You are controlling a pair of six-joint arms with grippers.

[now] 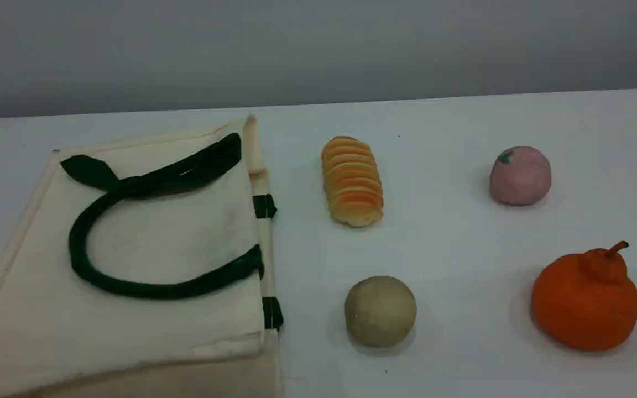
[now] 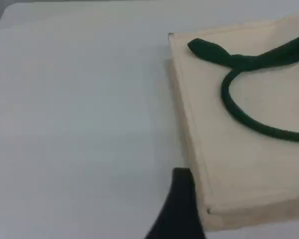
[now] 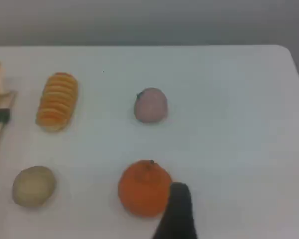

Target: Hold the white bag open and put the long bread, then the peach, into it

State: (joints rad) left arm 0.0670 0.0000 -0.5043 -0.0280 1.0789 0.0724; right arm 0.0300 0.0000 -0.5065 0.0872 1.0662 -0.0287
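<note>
Right claw (image 3: 179, 205) seemingly spread — long bread (image 1: 352, 181) axis runs near-to-far.

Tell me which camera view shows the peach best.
The scene view: the peach sits unobstructed, large and sharp, its green mark at the top clear. The right wrist view shows the peach whole too, but smaller and blurrier. The left wrist view misses it, showing only the white bag and table.
</note>
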